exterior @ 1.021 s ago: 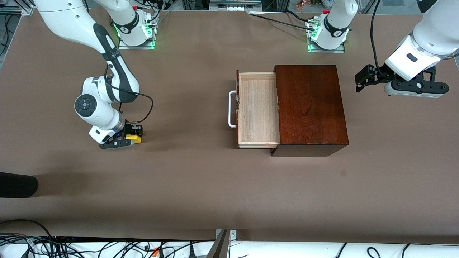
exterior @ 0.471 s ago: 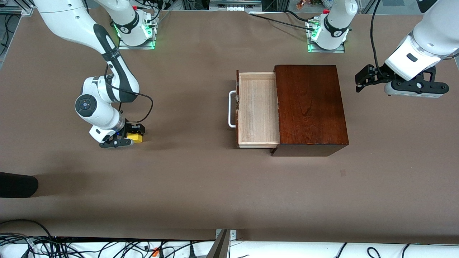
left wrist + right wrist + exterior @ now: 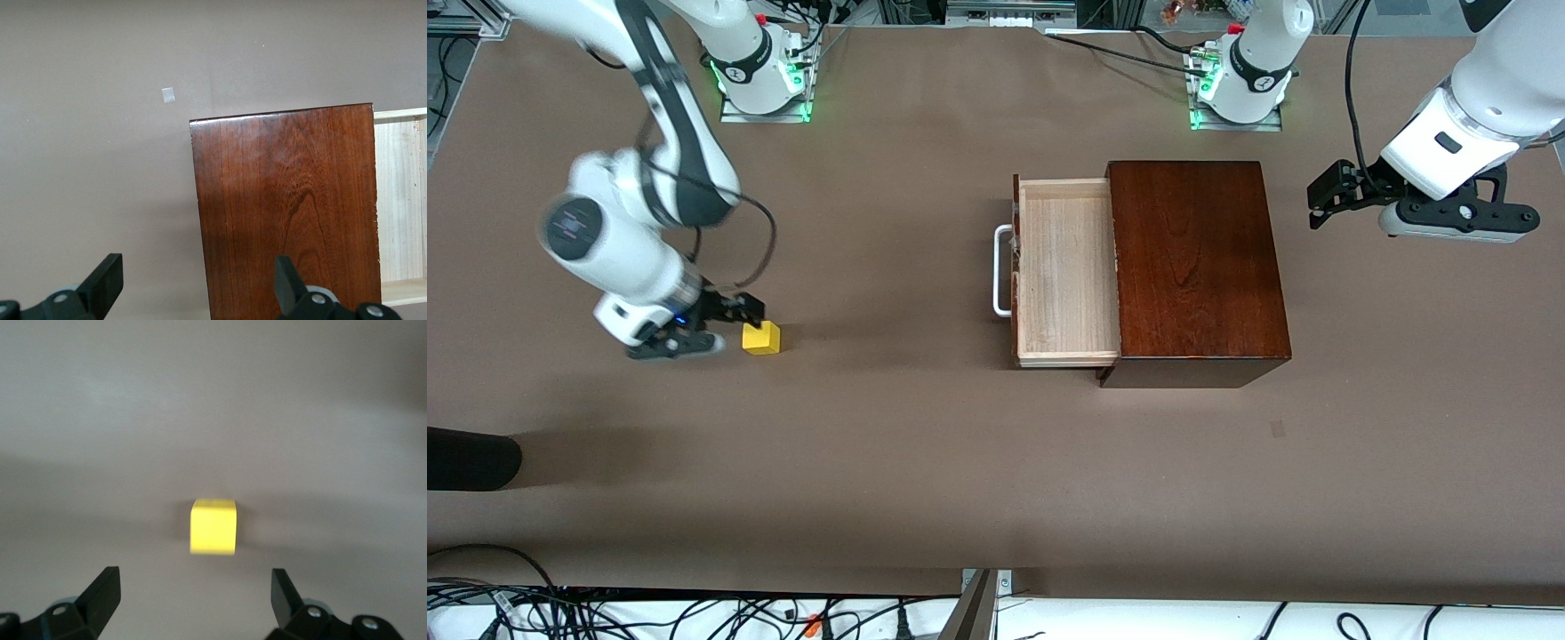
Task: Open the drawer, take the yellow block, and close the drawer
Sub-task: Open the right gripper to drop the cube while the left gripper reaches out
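The yellow block (image 3: 761, 338) sits on the bare table near the right arm's end, free of any grip. My right gripper (image 3: 725, 325) is open and hovers just beside and above it; in the right wrist view the block (image 3: 213, 527) lies ahead of the spread gripper (image 3: 195, 597). The drawer (image 3: 1067, 267) is pulled out of the dark-wood box (image 3: 1196, 258) and looks empty, its white handle (image 3: 1000, 271) toward the right arm's end. My left gripper (image 3: 1319, 203) is open and waits in the air beside the box; its wrist view shows the gripper (image 3: 198, 287), the box (image 3: 287, 213) and the drawer (image 3: 400, 200).
A dark rounded object (image 3: 471, 458) lies at the table's edge toward the right arm's end, nearer the front camera. Cables run along the front edge. A small pale mark (image 3: 1278, 429) is on the table near the box.
My right gripper has let go of the yellow block and pulled up and away from it. The block stays on the table. The left arm has not moved.
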Robot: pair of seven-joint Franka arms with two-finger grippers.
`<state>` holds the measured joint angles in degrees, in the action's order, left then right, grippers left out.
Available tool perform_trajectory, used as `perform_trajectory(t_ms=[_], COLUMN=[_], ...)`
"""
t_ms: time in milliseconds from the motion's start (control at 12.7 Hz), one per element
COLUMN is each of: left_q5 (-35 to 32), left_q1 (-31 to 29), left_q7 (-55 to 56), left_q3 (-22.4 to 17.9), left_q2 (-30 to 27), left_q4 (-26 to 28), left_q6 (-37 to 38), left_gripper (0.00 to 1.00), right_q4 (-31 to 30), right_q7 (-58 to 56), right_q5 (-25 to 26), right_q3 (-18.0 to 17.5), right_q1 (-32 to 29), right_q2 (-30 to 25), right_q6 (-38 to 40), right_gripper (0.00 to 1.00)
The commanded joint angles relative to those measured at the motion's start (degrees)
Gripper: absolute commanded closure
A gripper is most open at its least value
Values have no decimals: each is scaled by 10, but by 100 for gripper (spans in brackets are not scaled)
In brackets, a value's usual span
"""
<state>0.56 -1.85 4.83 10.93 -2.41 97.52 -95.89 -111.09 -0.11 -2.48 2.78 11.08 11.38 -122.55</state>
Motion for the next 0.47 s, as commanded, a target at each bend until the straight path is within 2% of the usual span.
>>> perform_trajectory(t_ms=[0, 236, 393], left_q5=[6, 6, 15], left_q1=[2, 4, 7], left_q7=[-10, -12, -14], left_q3=[1, 20, 46], left_q2=[1, 20, 45], left_q4=[-13, -36, -49], left_q6=[11, 50, 63], left_gripper=[0, 0, 0], right_q4=[85, 175, 212], right_q7=[-3, 0, -2], right_q5=[-7, -7, -7], right_q3=[-5, -1, 1], right_q1=[-8, -8, -9], right_q2=[-54, -70, -68], right_q6=[148, 272, 302], right_gripper=[0, 0, 0])
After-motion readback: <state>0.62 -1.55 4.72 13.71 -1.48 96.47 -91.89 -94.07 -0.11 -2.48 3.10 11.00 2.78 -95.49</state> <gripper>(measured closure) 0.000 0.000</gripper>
